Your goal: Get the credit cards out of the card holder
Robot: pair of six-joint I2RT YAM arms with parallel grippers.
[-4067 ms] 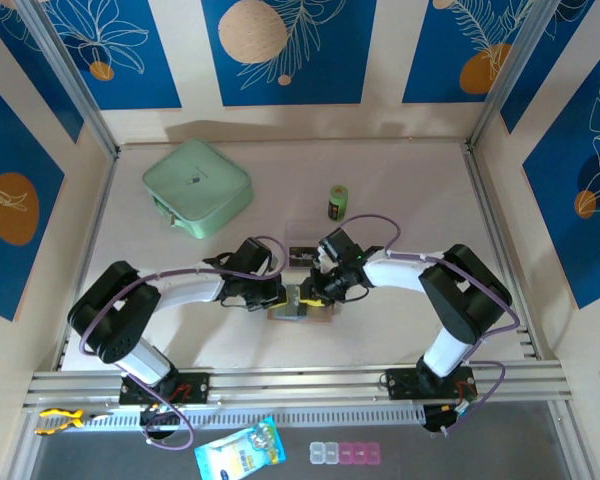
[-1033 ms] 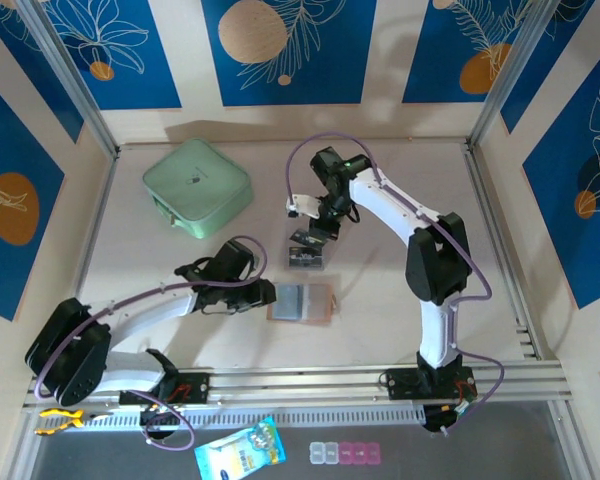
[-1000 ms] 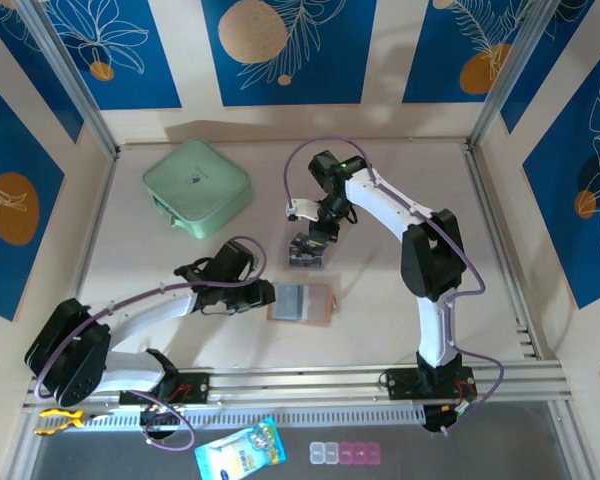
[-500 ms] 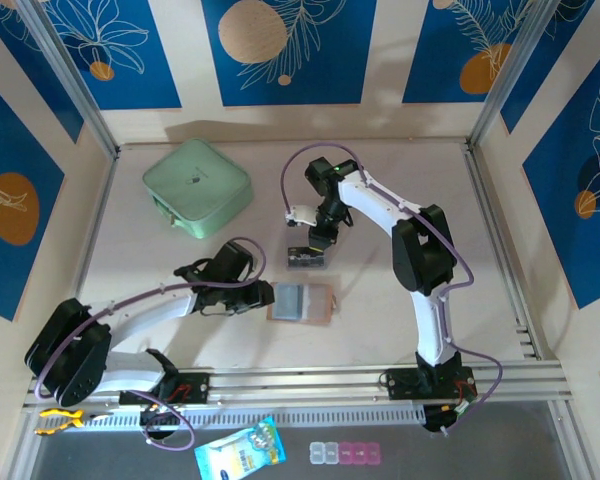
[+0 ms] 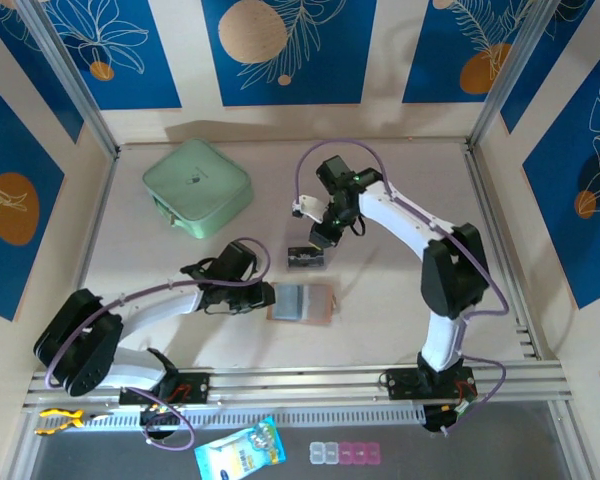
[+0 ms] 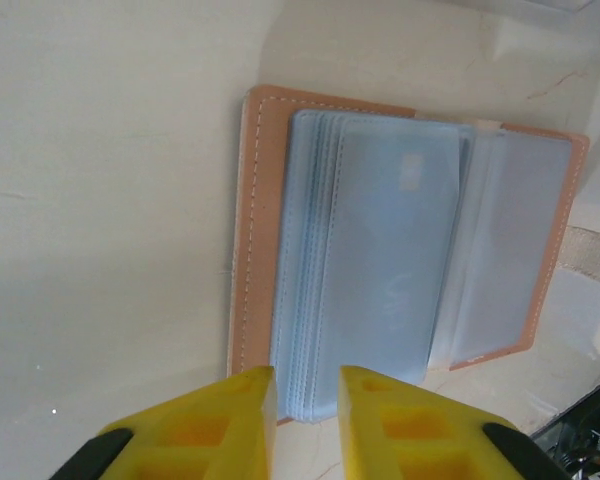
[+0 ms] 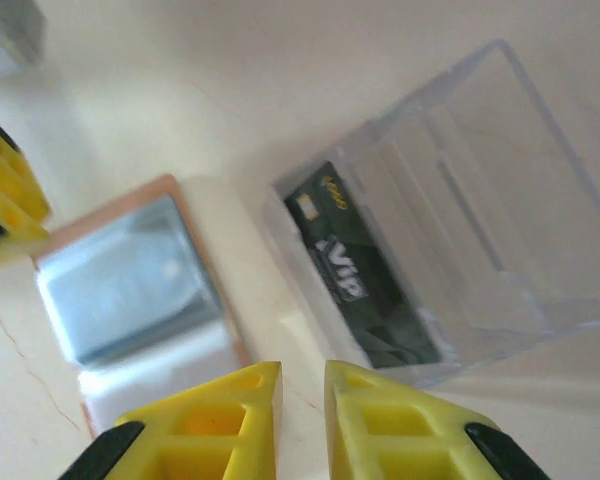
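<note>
Right end effector (image 7: 302, 395) nearly closed, empty, above transparent box (image 7: 450, 230) containing dark card (image 7: 365, 285). Left end effector (image 6: 305, 400) narrowly parted, empty, at open card holder (image 6: 400, 240).

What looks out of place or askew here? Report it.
Little stands out. The card holder lies open and flat, its sleeves fanned. The clear box sits at an angle to it, a dark VIP card inside. A white piece sticks out from the right arm near its wrist; I cannot tell what it is.
</note>
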